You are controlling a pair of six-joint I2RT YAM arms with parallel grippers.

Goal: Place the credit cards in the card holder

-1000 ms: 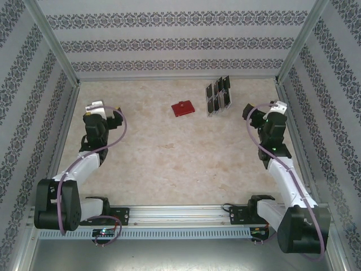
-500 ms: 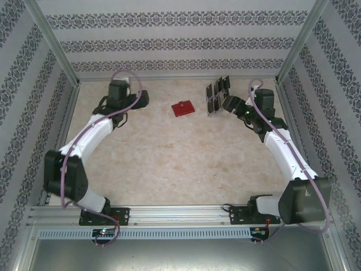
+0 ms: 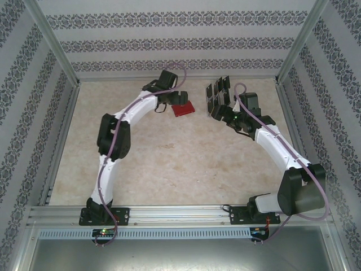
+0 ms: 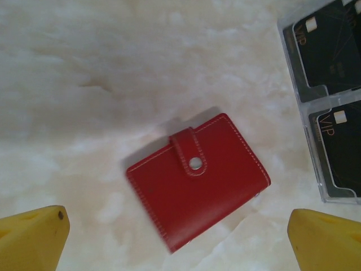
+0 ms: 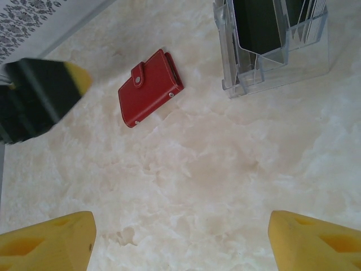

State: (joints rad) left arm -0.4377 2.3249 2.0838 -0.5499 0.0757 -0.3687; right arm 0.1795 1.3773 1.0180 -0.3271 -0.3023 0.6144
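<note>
So, progress check: basically zero so far. The card holder (image 4: 197,180) sits in the middle of my left wrist view, flat on the table (image 4: 84,68), folded shut with its snap tab (image 4: 190,153) buttoned down. On the top cam it's upper middle, and there's no card in it or on it.

The credit cards (image 4: 330,56) are all parked in the clear rack (image 5: 282,65), which stands near the holder, to its right on the top cam and not touching it. I can't count them exactly from here.

The left gripper (image 4: 179,240) hovers right over the holder, yellow fingers (image 4: 31,237) spread wide at the bottom corners of the frame and pinching nothing. The right gripper (image 5: 180,243) is by the rack, fingers also apart and empty.

What's left, as I see it: unsnap and open the holder, pull each card from the rack, and slide them in. So the whole job.
</note>
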